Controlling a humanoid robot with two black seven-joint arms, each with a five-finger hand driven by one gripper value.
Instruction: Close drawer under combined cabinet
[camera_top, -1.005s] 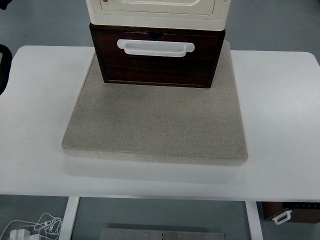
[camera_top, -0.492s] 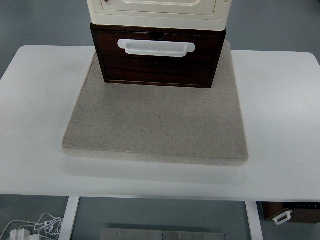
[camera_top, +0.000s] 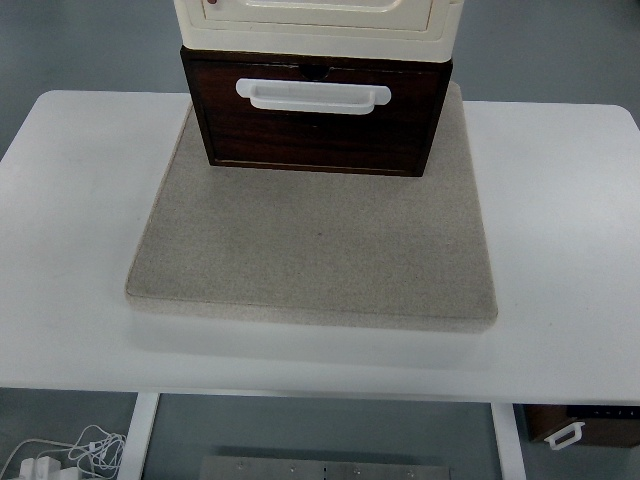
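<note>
Nothing on the counter has moved since half a second ago. My robot hands are both out of sight, so I cannot tell how they stand. The brown drawer (camera_top: 315, 125) with its white handle (camera_top: 312, 94) sits under the cream cabinet (camera_top: 315, 20), which is cut off at the top. Both rest on a grey mat (camera_top: 315, 240) on the white counter (camera_top: 70, 230).

The light is bright and even. The white table (camera_top: 560, 250) looks a bit washed out. A soft shadow sits under the grey mat's (camera_top: 315, 250) front edge. Everything looks sharp, nothing blurry.
</note>
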